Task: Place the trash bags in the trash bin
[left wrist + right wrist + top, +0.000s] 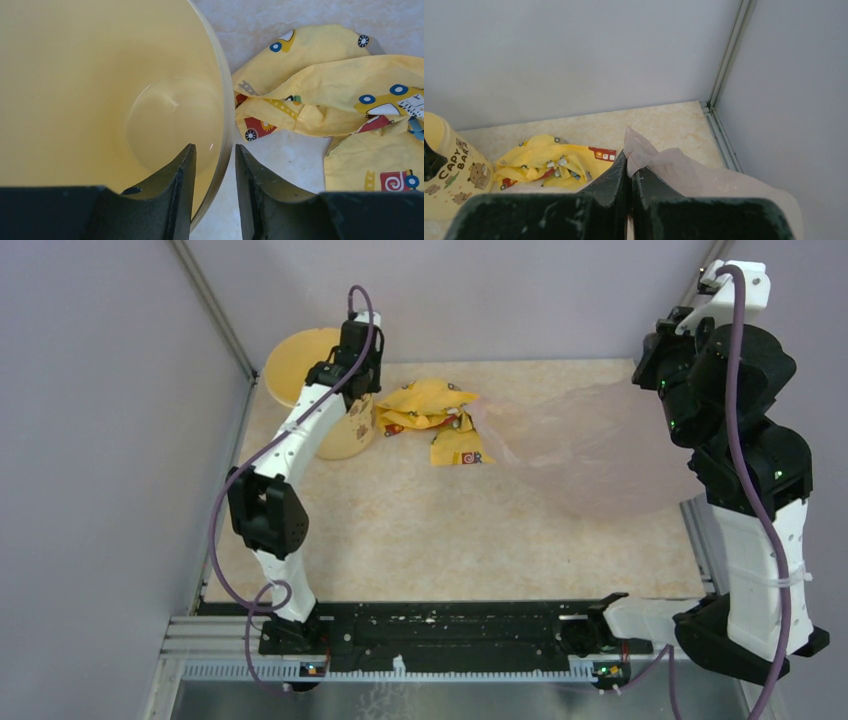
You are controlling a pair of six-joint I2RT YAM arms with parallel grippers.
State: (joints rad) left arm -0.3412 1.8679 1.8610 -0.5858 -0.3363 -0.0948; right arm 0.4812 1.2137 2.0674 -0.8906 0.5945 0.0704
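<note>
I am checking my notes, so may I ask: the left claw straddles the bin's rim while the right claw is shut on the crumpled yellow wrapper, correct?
Not quite: the right wrist view shows the right claw shut on the pale pink trash bag, not the yellow wrapper, which lies untouched. The left claw does straddle the rim of the trash bin.

Left arm (pixel 300 430) blocks part of the trash bin (pixel 295 360), the wrapper (pixel 320 95) right of the bin runs off the left wrist view, and the trash bag (pixel 590 455) loses its far-from-bin end behind the right arm (pixel 735 390).
</note>
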